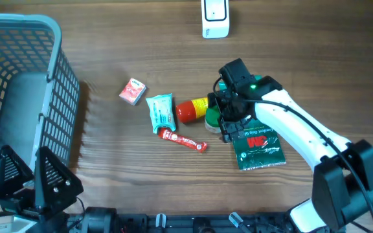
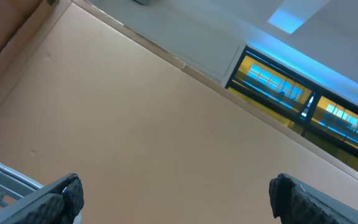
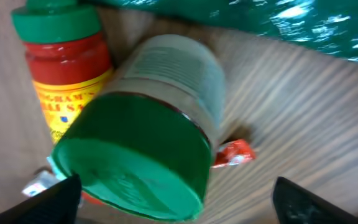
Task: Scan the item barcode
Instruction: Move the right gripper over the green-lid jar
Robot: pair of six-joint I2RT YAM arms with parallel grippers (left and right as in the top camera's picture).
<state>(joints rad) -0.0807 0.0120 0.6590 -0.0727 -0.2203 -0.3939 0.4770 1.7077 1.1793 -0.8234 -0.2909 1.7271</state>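
At seven o'clock the left gripper point(image 1: 34, 178) rests with jaws wide apart and empty, while just right of centre the right gripper point(image 1: 228, 118) spreads its jaws wide over a round, smooth green-lidded jar point(image 3: 166, 93) standing upright on the wood-grain bench point(image 1: 109, 155), a glossy red sauce bottle point(image 3: 64, 74) just beside it at nine o'clock.

The overhead camera hangs high above the table point(image 1: 109, 162) and looks straight down; it sees the whole top, from the basket point(image 1: 18, 97) on the left to the white scanner point(image 1: 215, 18) at the far edge; the right wrist camera rides on the right arm point(image 1: 290, 123) and looks down from very close, so the green-lidded jar point(image 3: 142, 155), the red bottle point(image 3: 61, 68) and the green packet point(image 3: 303, 25) fill its picture; the overhead view shows these same three, small, in the middle; the left wrist camera tilts up at a tan wall point(image 2: 135, 124) and a ceiling light point(image 2: 291, 15); it shares only a bit of basket, low in its left corner.
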